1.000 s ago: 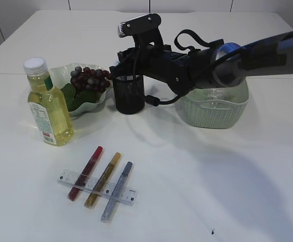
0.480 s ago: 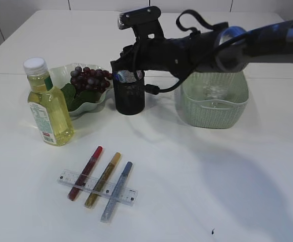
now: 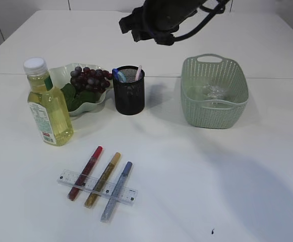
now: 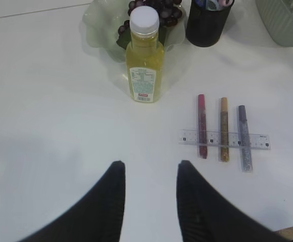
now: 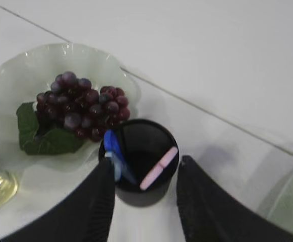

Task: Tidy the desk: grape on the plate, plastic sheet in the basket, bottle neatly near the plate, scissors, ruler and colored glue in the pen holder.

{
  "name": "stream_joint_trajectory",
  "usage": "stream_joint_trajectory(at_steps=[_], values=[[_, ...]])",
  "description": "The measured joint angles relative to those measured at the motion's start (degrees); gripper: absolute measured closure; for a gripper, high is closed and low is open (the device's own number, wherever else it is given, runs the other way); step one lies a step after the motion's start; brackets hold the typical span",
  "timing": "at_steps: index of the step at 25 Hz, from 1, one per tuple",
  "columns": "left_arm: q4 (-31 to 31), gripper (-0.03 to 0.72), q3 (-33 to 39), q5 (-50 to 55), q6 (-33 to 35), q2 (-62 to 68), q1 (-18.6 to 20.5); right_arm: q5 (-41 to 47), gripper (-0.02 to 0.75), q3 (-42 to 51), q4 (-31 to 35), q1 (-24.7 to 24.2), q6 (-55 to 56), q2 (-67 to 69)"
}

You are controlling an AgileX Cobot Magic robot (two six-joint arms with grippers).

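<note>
Table: a plain white table top [image 3: 212, 176] carries everything.
Grape: a bunch of dark purple grapes [image 3: 90, 78] with a green leaf lies on the pale green wavy-edged plate [image 3: 60, 73], at the back left.
Bottle: a clear plastic bottle of yellow liquid with a white cap [image 3: 48, 106] stands upright just in front of the plate, on its left side.
Pen holder: a black mesh cylinder [image 3: 128, 93] stands just right of the plate; blue and pink handles, likely the scissors [image 5: 136, 164], stick out of its top.
Basket: a pale green woven plastic basket [image 3: 214, 108] sits to the right of the pen holder, with a crumpled clear plastic sheet [image 3: 212, 92] inside.
Ruler: a clear plastic ruler [image 3: 131, 195] lies flat near the front left.
Colored glue: three glitter glue sticks, red [image 3: 85, 172], gold [image 3: 102, 180] and blue-silver [image 3: 116, 191], lie side by side across the ruler.
Right gripper [image 5: 143, 169]: high above the pen holder, its black fingers apart with nothing between them.
Left gripper [image 4: 149, 169]: above bare table in front of the bottle, fingers partly apart and empty.
</note>
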Motion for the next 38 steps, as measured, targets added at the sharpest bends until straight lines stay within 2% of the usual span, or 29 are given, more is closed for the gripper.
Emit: stream_joint_trajectory(at_steps=[6, 12, 16, 21, 25, 30, 38], values=[[1.2, 0.435, -0.1, 0.0, 0.0, 0.0, 0.0, 23.4, 0.340, -5.6, 6.0, 0.0, 0.0, -2.3], [2.0, 0.435, -0.1, 0.0, 0.0, 0.0, 0.0, 34.8, 0.336, -6.6, 7.3, 2.5, -6.4, -2.3], [2.0, 0.435, -0.1, 0.0, 0.0, 0.0, 0.0, 35.9, 0.310, -6.6, 7.6, 6.9, -9.8, -2.3], [2.3, 0.435, -0.1, 0.4, 0.0, 0.0, 0.0, 36.1, 0.195, -6.7, 7.7, 12.2, -11.8, -1.9], [2.3, 0.435, -0.1, 1.7, 0.0, 0.0, 0.0, 36.2, 0.172, -6.7, 8.8, 15.7, -15.0, 0.9], [2.4, 0.435, -0.1, 3.3, 0.0, 0.0, 0.0, 36.2, 0.172, -6.7, 13.9, 16.6, -17.9, 5.4], [2.4, 0.435, -0.1, 5.5, 0.0, 0.0, 0.0, 35.4, 0.172, -6.9, 15.3, 16.6, -21.9, 11.6]])
